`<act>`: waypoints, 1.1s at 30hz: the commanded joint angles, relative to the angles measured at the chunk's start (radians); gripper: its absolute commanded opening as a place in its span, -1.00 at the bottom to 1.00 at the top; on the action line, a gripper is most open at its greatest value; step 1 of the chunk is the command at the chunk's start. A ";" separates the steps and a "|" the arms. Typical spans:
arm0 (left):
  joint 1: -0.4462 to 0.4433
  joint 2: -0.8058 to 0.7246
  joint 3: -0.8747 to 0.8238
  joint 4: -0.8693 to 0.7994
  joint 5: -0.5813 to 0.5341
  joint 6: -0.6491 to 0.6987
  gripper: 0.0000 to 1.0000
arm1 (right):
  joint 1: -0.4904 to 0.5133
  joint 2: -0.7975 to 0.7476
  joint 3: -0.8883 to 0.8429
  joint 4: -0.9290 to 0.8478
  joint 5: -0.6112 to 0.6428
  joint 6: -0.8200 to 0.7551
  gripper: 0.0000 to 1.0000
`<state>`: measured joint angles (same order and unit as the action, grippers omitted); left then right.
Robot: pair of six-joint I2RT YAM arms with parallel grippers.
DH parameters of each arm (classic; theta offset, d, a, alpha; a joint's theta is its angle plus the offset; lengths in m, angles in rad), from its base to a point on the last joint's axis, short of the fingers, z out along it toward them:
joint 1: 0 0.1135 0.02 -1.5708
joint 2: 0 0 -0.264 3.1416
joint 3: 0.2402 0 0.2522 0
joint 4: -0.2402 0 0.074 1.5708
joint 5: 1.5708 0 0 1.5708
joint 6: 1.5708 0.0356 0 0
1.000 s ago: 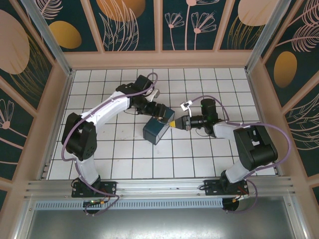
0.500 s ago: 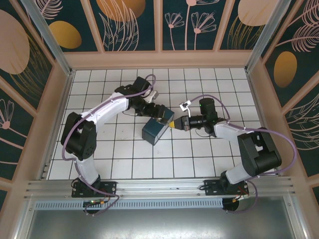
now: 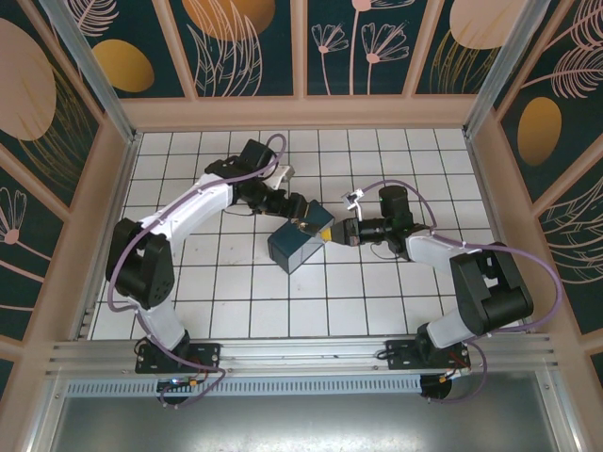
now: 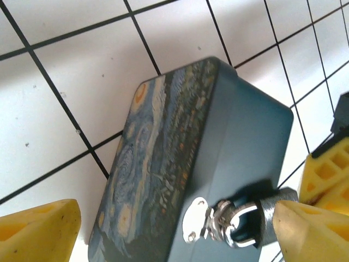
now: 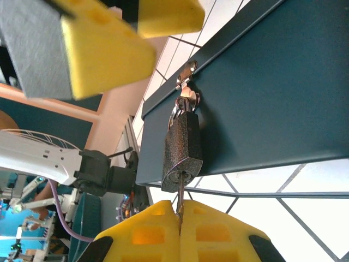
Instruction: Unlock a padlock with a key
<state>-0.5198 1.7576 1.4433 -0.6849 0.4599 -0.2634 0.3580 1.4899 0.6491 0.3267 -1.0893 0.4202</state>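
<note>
The padlock (image 5: 182, 147), dark and speckled, hangs by its thin shackle from a silver hasp (image 5: 186, 73) on the blue painting-print box (image 5: 272, 98). The slim key (image 5: 180, 199) sits in the padlock's keyhole. My right gripper (image 5: 180, 210) is shut on the key's head, just below the lock. In the left wrist view the shackle (image 4: 240, 224) and part of the padlock (image 4: 270, 210) show beside the hasp. My left gripper (image 4: 174, 234) is open, its yellow fingers standing either side of the box's end (image 4: 218, 142). From above, both grippers meet at the box (image 3: 297, 247).
The box lies on a white tiled floor (image 3: 236, 292) inside a walled pen with patterned panels (image 3: 245, 47). The left gripper's fingers (image 5: 103, 52) hover close above the hasp in the right wrist view. The right gripper's fingers (image 4: 327, 174) show at the edge of the left wrist view.
The left arm has swung its elbow and wrist a little to the left and back while its gripper stays at the box. The right gripper has not moved, still at the lock.
</note>
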 commanded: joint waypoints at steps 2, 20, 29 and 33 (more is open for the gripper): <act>-0.020 -0.038 -0.044 0.027 0.005 0.055 0.89 | 0.000 0.024 -0.029 0.074 0.046 0.073 -0.97; -0.088 0.005 -0.140 0.074 -0.099 0.067 0.82 | 0.009 0.007 -0.052 0.065 0.045 0.060 -0.97; -0.055 0.011 -0.211 0.116 -0.079 0.024 0.71 | -0.041 -0.052 -0.106 0.051 -0.034 0.004 -0.97; -0.033 0.014 -0.216 0.121 -0.047 0.031 0.69 | -0.055 -0.072 -0.119 0.097 -0.062 0.024 -0.97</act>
<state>-0.5873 1.7267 1.2701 -0.4854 0.5198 -0.2443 0.3210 1.4433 0.5461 0.4217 -1.1110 0.4564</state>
